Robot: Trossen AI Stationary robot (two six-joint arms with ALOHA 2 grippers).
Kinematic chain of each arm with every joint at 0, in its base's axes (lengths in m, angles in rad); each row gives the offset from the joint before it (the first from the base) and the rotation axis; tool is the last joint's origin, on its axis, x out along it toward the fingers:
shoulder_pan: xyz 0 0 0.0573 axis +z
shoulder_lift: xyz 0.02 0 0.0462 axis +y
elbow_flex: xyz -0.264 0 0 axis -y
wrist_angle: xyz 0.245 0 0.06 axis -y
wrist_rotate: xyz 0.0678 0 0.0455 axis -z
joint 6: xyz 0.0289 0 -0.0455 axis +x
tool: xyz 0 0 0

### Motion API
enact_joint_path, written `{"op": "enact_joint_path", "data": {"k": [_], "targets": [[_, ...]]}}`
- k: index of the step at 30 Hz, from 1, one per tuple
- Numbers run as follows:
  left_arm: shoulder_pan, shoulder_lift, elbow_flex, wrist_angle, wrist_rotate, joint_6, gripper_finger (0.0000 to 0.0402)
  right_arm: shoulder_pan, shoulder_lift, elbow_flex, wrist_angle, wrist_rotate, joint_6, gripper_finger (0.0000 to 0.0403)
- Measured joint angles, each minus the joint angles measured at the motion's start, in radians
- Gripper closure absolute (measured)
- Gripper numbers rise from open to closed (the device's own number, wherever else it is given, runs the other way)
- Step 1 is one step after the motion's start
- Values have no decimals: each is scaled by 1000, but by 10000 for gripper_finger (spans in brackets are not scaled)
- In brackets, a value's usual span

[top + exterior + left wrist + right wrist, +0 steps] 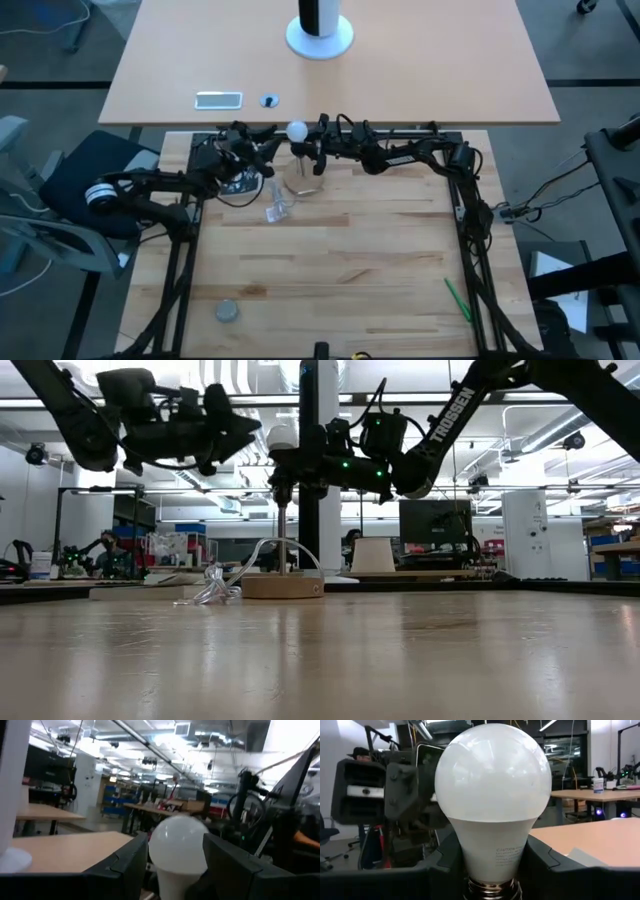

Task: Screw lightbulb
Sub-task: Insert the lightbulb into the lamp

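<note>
White frosted bulb [492, 800] is sitting upright between the fingers of my right end effector [300, 152], which is closed on its lower neck just above the silvery screw base. All of this is up at the far edge of the desk [340, 270], roughly mid-width, right above the round wooden lamp base [283, 586] with its thin post.

Looks to me like I'm mid screw-in: globe up, threads down, long axis vertical and lined up with the post as far as I can tell from the low view. The socket itself is hidden by my fingers, so can't say how far the threads have gone in.

Left end effector [262, 150] is just beside the bulb, fingers partly open and holding nothing.

Next move is probably opening my right end effector to let go, keeping the bulb straight so it doesn't cross-thread.
</note>
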Motion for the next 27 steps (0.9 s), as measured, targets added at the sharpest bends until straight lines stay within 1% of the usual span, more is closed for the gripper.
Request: {"op": "enact_joint_path", "data": {"k": [4,5,10,14,18,23,27], "targets": [[0,35,21,-11,-9,26,219,0,0,0,-10,0,-20,281],[0,41,27,-11,-9,32,219,0,-1,0,-15,1,-28,272],[0,53,43,-14,-10,43,219,1,-5,-1,-30,1,-48,198],[0,47,42,-16,-10,44,219,6,-9,-3,-53,-7,-79,169],[0,44,42,-28,-10,44,219,20,-23,-3,-120,-7,-133,165],[0,43,51,-36,-9,67,219,32,-57,-3,-220,-5,-207,175],[0,43,62,-36,-9,83,219,37,-78,-3,-276,15,-221,180]]}}
